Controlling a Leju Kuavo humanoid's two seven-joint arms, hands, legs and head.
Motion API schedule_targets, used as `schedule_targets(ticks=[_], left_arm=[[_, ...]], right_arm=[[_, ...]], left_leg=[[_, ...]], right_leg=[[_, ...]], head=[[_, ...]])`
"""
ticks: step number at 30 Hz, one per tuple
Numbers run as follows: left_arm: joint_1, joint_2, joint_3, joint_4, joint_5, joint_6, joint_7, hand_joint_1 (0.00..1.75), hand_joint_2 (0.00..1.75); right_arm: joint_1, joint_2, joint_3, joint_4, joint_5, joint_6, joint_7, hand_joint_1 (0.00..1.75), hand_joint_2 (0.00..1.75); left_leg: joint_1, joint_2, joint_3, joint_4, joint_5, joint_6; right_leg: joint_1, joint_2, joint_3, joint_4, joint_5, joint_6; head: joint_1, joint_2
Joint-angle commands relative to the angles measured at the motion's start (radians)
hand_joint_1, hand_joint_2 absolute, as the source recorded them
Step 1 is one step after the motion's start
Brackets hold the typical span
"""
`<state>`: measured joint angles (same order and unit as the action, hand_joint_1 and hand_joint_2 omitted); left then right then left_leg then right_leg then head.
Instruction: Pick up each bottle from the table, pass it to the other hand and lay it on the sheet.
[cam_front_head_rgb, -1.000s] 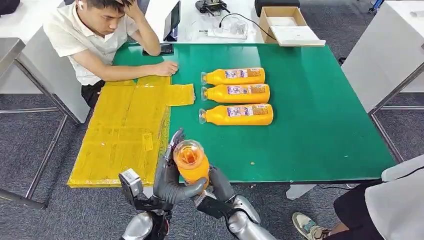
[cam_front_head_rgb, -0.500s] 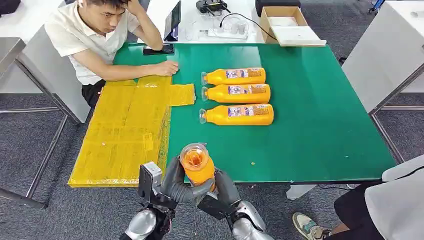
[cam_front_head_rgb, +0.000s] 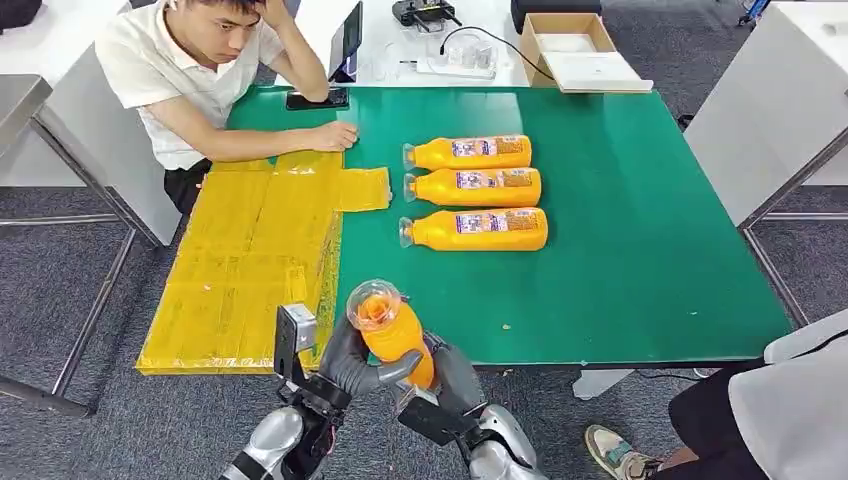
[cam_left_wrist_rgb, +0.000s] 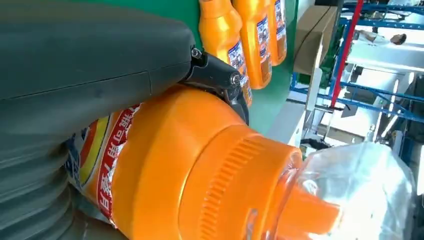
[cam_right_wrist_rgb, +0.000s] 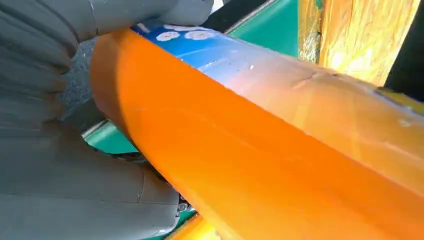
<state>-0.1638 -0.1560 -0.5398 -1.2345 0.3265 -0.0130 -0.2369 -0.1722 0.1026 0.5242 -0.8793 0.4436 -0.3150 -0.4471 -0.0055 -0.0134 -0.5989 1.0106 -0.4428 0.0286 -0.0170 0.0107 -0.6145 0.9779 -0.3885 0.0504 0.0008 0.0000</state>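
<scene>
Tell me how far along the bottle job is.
Nothing lies on the yellow sheet yet. One bottle is mid-handover at the table's near edge, with the left hand and right hand both on it. Three bottles wait on the green table.

In front of me stands the table (cam_front_head_rgb: 640, 250) with its green top. Three orange bottles (cam_front_head_rgb: 474, 190) lie on their sides near the middle of it, side by side in a neat row, caps pointing to my left, labels up. On my left the yellow sheet (cam_front_head_rgb: 250, 265) covers that edge of the top and hangs a little past the near corner. At the far left corner a person's forearm (cam_front_head_rgb: 270, 142) rests across the green, hand on the sheet's far edge, and a dark phone (cam_front_head_rgb: 316, 98) lies flat just beyond it
</scene>
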Motion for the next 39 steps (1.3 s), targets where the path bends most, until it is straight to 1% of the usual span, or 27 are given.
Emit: schedule_targets(ticks=[1, 3, 4, 5, 6, 7, 8, 10, 11, 12, 13, 17, 19, 21, 23, 24, 26, 27, 29, 30, 31, 32, 35, 36, 37, 38, 39], left_arm=[[-0.024, 0.021, -0.014, 0.151, 0.097, -0.058, 0.059, 1.75, 1.75], [-0.022, 0.024, -0.017, 0.135, 0.101, -0.059, 0.053, 1.75, 1.75], [-0.018, 0.022, -0.011, 0.126, 0.113, -0.058, 0.053, 1.75, 1.75], [-0.019, 0.023, -0.008, 0.12, 0.116, -0.053, 0.052, 1.75, 1.75], [-0.019, 0.021, -0.001, 0.117, 0.117, -0.036, 0.05, 1.75, 1.75], [-0.022, 0.018, 0.011, 0.116, 0.117, -0.009, 0.048, 1.75, 1.75], [-0.029, 0.018, 0.019, 0.115, 0.12, 0.007, 0.048, 1.75, 1.75], [-0.046, 0.024, 0.028, 0.113, 0.125, 0.016, 0.044, 1.75, 1.75], [-0.054, 0.024, 0.039, 0.109, 0.117, 0.042, 0.026, 1.75, 1.75], [-0.061, 0.028, 0.046, 0.098, 0.111, 0.055, 0.015, 1.75, 1.75], [-0.064, 0.031, 0.05, 0.09, 0.102, 0.068, 0.005, 1.75, 1.75], [-0.08, 0.074, 0.058, -0.005, -0.037, 0.157, -0.055, 1.75, 1.75], [-0.079, 0.079, 0.072, -0.02, -0.043, 0.154, -0.045, 1.75, 1.75], [-0.077, 0.078, 0.072, -0.019, -0.042, 0.154, -0.046, 1.75, 1.75], [-0.087, 0.1, 0.059, -0.026, -0.126, 0.192, -0.078, 1.75, 1.75], [-0.093, 0.116, 0.061, -0.036, -0.155, 0.197, -0.08, 1.75, 1.75], [-0.089, 0.142, 0.087, -0.06, -0.15, 0.148, -0.054, 1.75, 1.75], [-0.086, 0.148, 0.096, -0.066, -0.144, 0.133, -0.051, 1.75, 1.75], [-0.082, 0.158, 0.113, -0.075, -0.166, 0.13, -0.059, 1.75, 1.75], [-0.081, 0.162, 0.127, -0.081, -0.228, 0.165, -0.079, 1.75, 1.75], [-0.084, 0.165, 0.138, -0.081, -0.228, 0.163, -0.078, 1.75, 1.75], [-0.088, 0.167, 0.146, -0.078, -0.246, 0.169, -0.075, 1.75, 1.75], [-0.121, 0.185, 0.155, -0.055, -0.418, 0.272, -0.092, 1.75, 1.75], [-0.156, 0.197, 0.146, -0.005, -0.611, 0.375, -0.068, 1.75, 1.75], [-0.182, 0.213, 0.14, 0.033, -0.711, 0.425, -0.047, 1.75, 1.75], [-0.224, 0.209, 0.143, 0.102, -0.844, 0.487, -0.007, 1.75, 1.75], [-0.262, 0.209, 0.143, 0.175, -0.928, 0.508, 0.003, 1.75, 1.75]], right_arm=[[-0.061, 0.004, 0.08, -0.035, 0.071, -0.06, 0.0, 1.75, 1.75], [-0.061, 0.011, 0.08, -0.031, 0.063, -0.055, -0.001, 1.75, 1.75], [-0.058, 0.014, 0.079, -0.028, 0.057, -0.055, -0.003, 1.75, 1.75], [-0.055, 0.016, 0.075, -0.03, 0.051, -0.059, -0.008, 0.93, 1.75], [-0.049, 0.02, 0.071, -0.035, 0.041, -0.066, -0.018, 0.0, 1.75], [-0.042, 0.022, 0.071, -0.045, 0.04, -0.079, -0.031, 0.0, 1.75], [-0.035, 0.022, 0.076, -0.06, 0.046, -0.103, -0.055, 0.0, 1.75], [-0.029, 0.022, 0.082, -0.073, 0.045, -0.116, -0.075, 0.0, 1.75], [-0.02, 0.023, 0.074, -0.092, 0.048, -0.161, -0.091, 0.0, 1.75], [-0.016, 0.021, 0.074, -0.104, 0.053, -0.184, -0.101, 0.0, 1.75], [-0.014, 0.019, 0.073, -0.112, 0.058, -0.205, -0.108, 0.0, 0.0], [0.009, 0.008, 0.044, -0.178, 0.047, -0.29, -0.148, 0.0, 0.0], [0.01, 0.004, 0.043, -0.186, 0.047, -0.285, -0.148, 0.0, 0.0], [0.01, 0.004, 0.043, -0.186, 0.047, -0.285, -0.148, 0.0, 0.0], [0.013, 0.007, 0.031, -0.189, 0.061, -0.33, -0.16, 0.0, 0.0], [0.016, 0.008, 0.018, -0.195, 0.06, -0.353, -0.161, 0.0, 0.0], [0.022, 0.008, -0.012, -0.208, 0.048, -0.375, -0.164, 0.0, 0.0], [0.023, 0.007, -0.019, -0.211, 0.046, -0.38, -0.164, 0.0, 0.0], [0.029, 0.009, -0.041, -0.22, 0.043, -0.382, -0.173, 0.0, 0.0], [0.039, 0.017, -0.071, -0.234, 0.034, -0.383, -0.183, 0.0, 0.0], [0.038, 0.014, -0.072, -0.235, 0.034, -0.381, -0.184, 0.0, 0.0], [0.041, 0.013, -0.078, -0.24, 0.035, -0.383, -0.185, 0.0, 0.0], [0.049, 0.018, -0.09, -0.252, 0.029, -0.373, -0.19, 0.0, 0.0], [0.052, 0.022, -0.094, -0.259, 0.028, -0.359, -0.194, 0.0, 0.0], [0.052, 0.024, -0.093, -0.26, 0.028, -0.354, -0.195, 0.0, 0.0], [0.051, 0.029, -0.091, -0.262, 0.028, -0.343, -0.196, 0.0, 0.0], [0.053, 0.031, -0.09, -0.263, 0.029, -0.336, -0.198, 0.0, 0.0]], left_leg=[[0.001, 0.006, 0.008, -0.002, -0.002, -0.003], [0.0, 0.004, 0.003, -0.001, -0.001, -0.002], [0.0, 0.004, 0.004, -0.001, -0.001, -0.002], [0.0, 0.003, 0.003, -0.001, -0.001, -0.001], [0.001, 0.005, 0.004, -0.001, -0.002, -0.002], [0.001, 0.005, 0.006, -0.001, -0.003, -0.003], [0.001, 0.003, 0.003, -0.001, -0.001, -0.002], [0.001, 0.005, 0.007, -0.001, -0.003, -0.003], [0.001, 0.002, 0.004, -0.001, -0.001, -0.002], [0.001, 0.002, 0.005, -0.001, -0.001, -0.002], [0.001, 0.003, 0.005, -0.001, -0.002, -0.002], [0.001, 0.002, 0.002, 0.0, -0.001, -0.001], [0.002, 0.004, 0.005, 0.001, -0.002, -0.003], [0.002, 0.003, 0.005, -0.001, -0.001, -0.002], [0.001, 0.002, 0.004, 0.0, -0.001, -0.002], [0.002, 0.003, 0.005, 0.0, -0.001, -0.002], [0.002, 0.003, 0.007, -0.001, -0.002, -0.003], [0.001, 0.002, 0.004, 0.0, 0.0, -0.002], [0.003, 0.005, 0.01, 0.0, -0.004, -0.004], [0.003, 0.004, 0.009, -0.001, -0.003, -0.004], [0.001, 0.003, 0.003, 0.0, 0.0, -0.001], [0.001, 0.003, 0.004, 0.0, -0.001, -0.002], [0.002, 0.002, 0.004, 0.0, -0.001, -0.002], [0.002, 0.002, 0.005, 0.0, -0.001, -0.003], [0.001, 0.001, 0.003, 0.0, 0.0, -0.002], [0.002, 0.002, 0.004, 0.0, 0.0, -0.003], [0.002, 0.0, 0.003, 0.0, 0.0, -0.002]], right_leg=[[0.001, 0.003, 0.006, -0.002, -0.001, -0.003], [0.001, 0.003, 0.002, -0.001, 0.0, -0.002], [0.001, 0.003, 0.003, 0.0, 0.0, -0.002], [0.001, 0.002, 0.002, -0.001, 0.0, -0.002], [0.001, 0.003, 0.003, -0.001, 0.0, -0.002], [0.001, 0.003, 0.004, 0.0, -0.001, -0.003], [0.001, 0.002, 0.002, 0.0, -0.001, -0.002], [0.002, 0.003, 0.005, 0.0, -0.001, -0.003], [0.001, 0.001, 0.003, 0.0, -0.001, -0.002], [0.002, 0.001, 0.004, -0.001, -0.001, -0.002], [0.001, 0.001, 0.004, 0.0, -0.001, -0.003], [0.001, 0.0, 0.002, 0.0, -0.001, -0.002], [0.002, 0.002, 0.003, 0.001, -0.001, -0.003], [0.002, 0.0, 0.004, -0.001, -0.001, -0.003], [0.001, 0.0, 0.003, 0.0, -0.001, -0.002], [0.002, 0.0, 0.003, 0.0, -0.001, -0.003], [0.002, -0.001, 0.005, 0.0, -0.003, -0.004], [0.002, 0.0, 0.003, 0.0, -0.001, -0.002], [0.004, 0.0, 0.008, 0.0, -0.004, -0.005], [0.003, 0.0, 0.008, 0.0, -0.003, -0.004], [0.001, 0.0, 0.002, 0.0, -0.001, -0.002], [0.002, 0.0, 0.003, 0.0, -0.001, -0.002], [0.002, -0.001, 0.003, 0.0, -0.001, -0.003], [0.002, -0.001, 0.004, 0.0, -0.002, -0.003], [0.002, -0.001, 0.002, 0.0, -0.001, -0.003], [0.002, -0.002, 0.003, 0.0, -0.001, -0.003], [0.002, -0.003, 0.002, 0.0, -0.001, -0.003]], head=[[0.0, 0.0], [0.0, 0.0], [0.0, 0.0], [0.0, 0.0], [0.0, 0.0], [0.0, 0.0], [0.0, 0.0], [0.0, 0.0], [0.0, 0.0], [0.0, 0.0], [0.0, 0.0], [0.0, 0.0], [-0.001, 0.0], [0.0, 0.0], [0.0, 0.0], [0.0, 0.0], [0.0, 0.0], [0.0, 0.0], [0.0, 0.0], [0.0, 0.0], [0.0, 0.0], [0.0, 0.0], [0.0, 0.0], [0.0, 0.0], [0.0, 0.0], [0.0, 0.0], [0.0, 0.0]])
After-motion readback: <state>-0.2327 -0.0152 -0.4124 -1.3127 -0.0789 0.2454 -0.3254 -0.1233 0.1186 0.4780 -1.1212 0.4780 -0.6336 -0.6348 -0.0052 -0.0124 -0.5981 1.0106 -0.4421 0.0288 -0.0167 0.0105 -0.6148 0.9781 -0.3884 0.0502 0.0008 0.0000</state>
